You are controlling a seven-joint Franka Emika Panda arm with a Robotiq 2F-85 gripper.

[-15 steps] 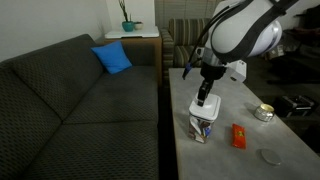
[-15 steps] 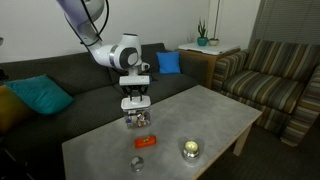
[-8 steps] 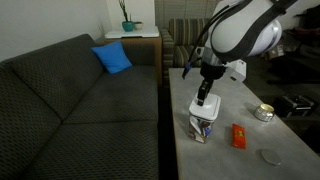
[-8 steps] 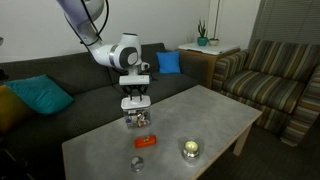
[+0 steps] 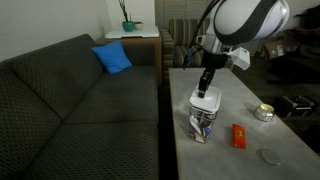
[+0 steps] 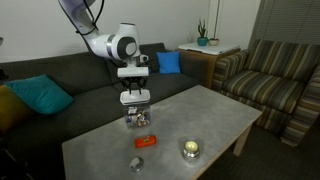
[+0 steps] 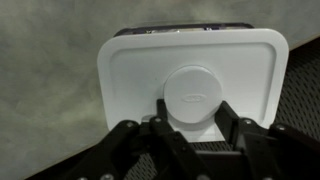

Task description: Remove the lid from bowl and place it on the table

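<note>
The white square lid (image 7: 190,70) fills the wrist view; my gripper (image 7: 195,115) is shut on its raised round centre, one finger on each side. In both exterior views the gripper (image 5: 205,92) (image 6: 135,91) holds the lid (image 5: 206,101) (image 6: 135,98) level, a little above the clear bowl (image 5: 203,126) (image 6: 137,118) with blue and white items inside. The bowl stands on the light grey table (image 5: 230,95) (image 6: 205,110) near its sofa-side edge.
A small red box (image 5: 238,136) (image 6: 147,142), a round silvery tin (image 5: 264,112) (image 6: 189,149) and a grey disc (image 5: 269,156) (image 6: 137,163) lie on the table. A dark sofa (image 5: 70,100) runs along the table; a striped armchair (image 6: 275,75) stands at its end.
The gripper has risen with the lid, so the lid now sits slightly higher over the bowl. The arm's upper part has lifted. The bowl has not moved.
</note>
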